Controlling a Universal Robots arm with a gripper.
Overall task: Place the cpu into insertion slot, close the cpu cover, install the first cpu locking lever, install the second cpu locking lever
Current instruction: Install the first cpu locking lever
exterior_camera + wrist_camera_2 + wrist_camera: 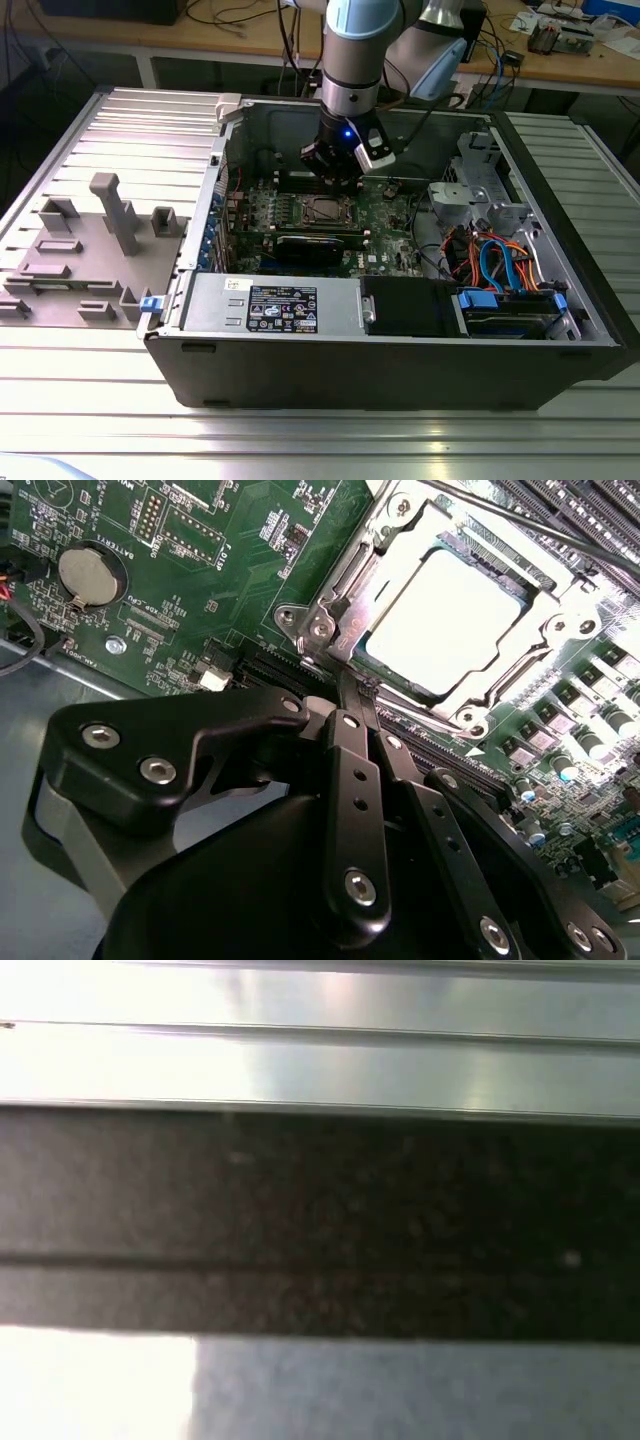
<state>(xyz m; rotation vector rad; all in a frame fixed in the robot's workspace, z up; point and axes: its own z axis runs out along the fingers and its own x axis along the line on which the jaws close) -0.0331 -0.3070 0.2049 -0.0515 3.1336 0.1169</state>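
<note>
Evidently the cpu (440, 620) sat in the insertion slot (320, 209) under the lowered cpu cover (400, 695); the gripper (355, 695) hovered at its edge (jaws together, whether gripping anything I cannot tell), probably to work a lever.

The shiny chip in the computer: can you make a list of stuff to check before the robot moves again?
1. cpu lying flat in the insertion slot: ok.
2. cpu cover down around the chip: ok.
3. Locking levers latched: cannot tell.
4. claw close to the socket's corner: ok.
5. claw holding anything: cannot tell.
6. Green board near the socket free of loose parts: ok.
</note>
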